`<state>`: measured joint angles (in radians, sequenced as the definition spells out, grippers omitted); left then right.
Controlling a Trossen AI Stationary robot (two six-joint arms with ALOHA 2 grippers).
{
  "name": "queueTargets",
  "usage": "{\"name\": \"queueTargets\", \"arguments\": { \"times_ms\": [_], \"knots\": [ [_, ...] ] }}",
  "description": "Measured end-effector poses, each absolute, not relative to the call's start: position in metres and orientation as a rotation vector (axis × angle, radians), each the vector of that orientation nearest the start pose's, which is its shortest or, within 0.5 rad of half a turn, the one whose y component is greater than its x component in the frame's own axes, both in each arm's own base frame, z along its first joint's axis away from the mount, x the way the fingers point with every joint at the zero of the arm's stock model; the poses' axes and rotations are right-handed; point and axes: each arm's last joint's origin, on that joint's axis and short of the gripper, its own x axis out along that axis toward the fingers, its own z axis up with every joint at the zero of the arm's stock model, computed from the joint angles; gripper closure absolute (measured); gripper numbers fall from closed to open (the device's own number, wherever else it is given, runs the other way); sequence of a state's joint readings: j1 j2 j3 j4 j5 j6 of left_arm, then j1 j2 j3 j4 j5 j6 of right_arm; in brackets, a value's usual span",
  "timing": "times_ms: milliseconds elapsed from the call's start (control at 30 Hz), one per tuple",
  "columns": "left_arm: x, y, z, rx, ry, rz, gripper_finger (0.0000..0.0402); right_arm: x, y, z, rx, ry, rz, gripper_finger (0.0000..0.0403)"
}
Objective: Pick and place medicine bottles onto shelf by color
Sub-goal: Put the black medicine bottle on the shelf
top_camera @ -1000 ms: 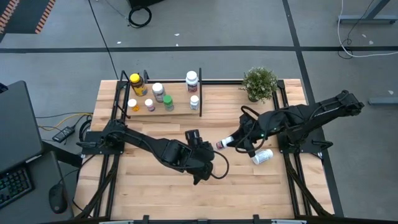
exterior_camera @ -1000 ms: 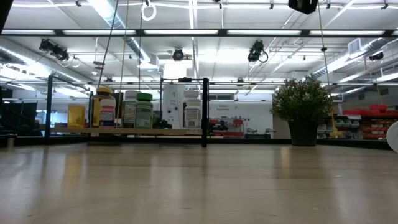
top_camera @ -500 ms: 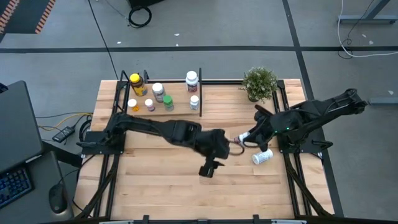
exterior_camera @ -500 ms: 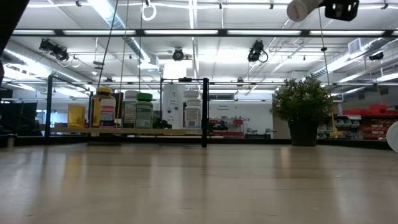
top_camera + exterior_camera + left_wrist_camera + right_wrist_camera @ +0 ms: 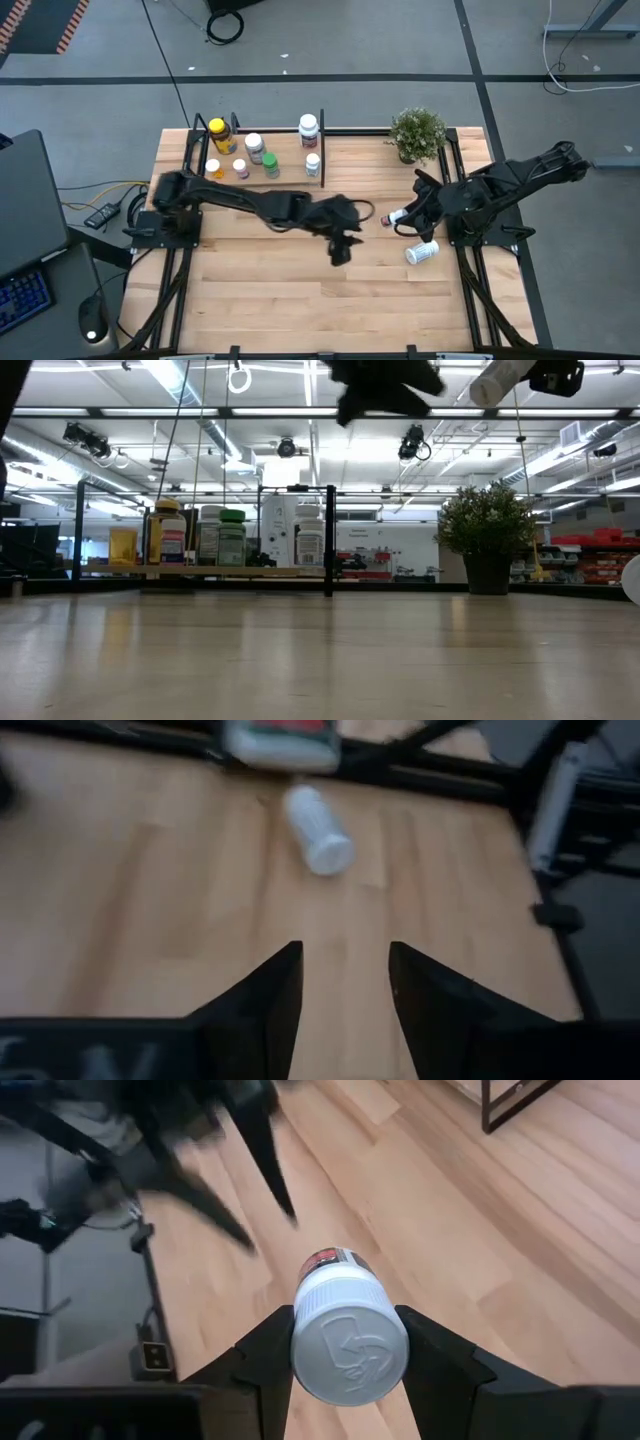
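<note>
– Right gripper (image 5: 345,1342) was pinching a white-capped bottle (image 5: 347,1325) between its two fingers, cap toward the wrist, lifted above the right half of the tabletop (image 5: 270,300). Where did the shelf lie from it?

– Far and to the left: the shelf (image 5: 285,176) sat at the tabletop's far-left edge, already carrying several bottles, so the held bottle had to travel leftward and away. Its long axis sloped downward, pointing left toward the middle.

– And the left gripper (image 5: 345,982)?

– Spread and holding nothing, hanging over the middle of the tabletop, nearer the shelf than the right one. Another white bottle (image 5: 422,251) lay on its side just near of the right gripper.

– Any writing?

– The held bottle showed a reddish label band, but no words were legible; the cap bore only an embossed arrow mark.
</note>
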<state>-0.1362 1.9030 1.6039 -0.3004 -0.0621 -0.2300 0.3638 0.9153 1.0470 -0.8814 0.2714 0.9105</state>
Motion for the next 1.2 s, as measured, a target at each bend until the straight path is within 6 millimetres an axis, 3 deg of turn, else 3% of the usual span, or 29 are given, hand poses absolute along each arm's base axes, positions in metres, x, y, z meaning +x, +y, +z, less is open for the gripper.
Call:
{"name": "queueTargets", "arguments": {
  "times_ms": [200,367,500,600,900,1200],
  "knots": [
    [0.359,-0.051,0.312,-0.177,0.453,0.073,0.0258,0.172,0.049,0.334,0.596,0.688,-0.272,0.0242],
    [0.3,-0.052,0.308,-0.276,0.319,0.063,0.0262,0.206,0.039,0.332,0.594,0.604,-0.273,0.0242],
    [0.265,-0.052,0.304,-0.332,0.209,0.081,0.0262,0.241,0.025,0.316,0.572,0.64,-0.223,0.0242],
    [0.246,-0.052,0.308,-0.339,0.157,0.109,0.0264,0.265,0.012,0.308,0.55,0.68,-0.188,0.0242],
    [0.214,-0.049,0.329,-0.317,0.092,0.128,0.027,0.339,-0.024,0.345,0.286,0.715,-0.166,0.0241],
    [0.188,-0.038,0.344,-0.33,0.032,0.198,0.0273,0.404,-0.066,0.346,0.145,0.857,-0.151,0.0241]
  ]
}}
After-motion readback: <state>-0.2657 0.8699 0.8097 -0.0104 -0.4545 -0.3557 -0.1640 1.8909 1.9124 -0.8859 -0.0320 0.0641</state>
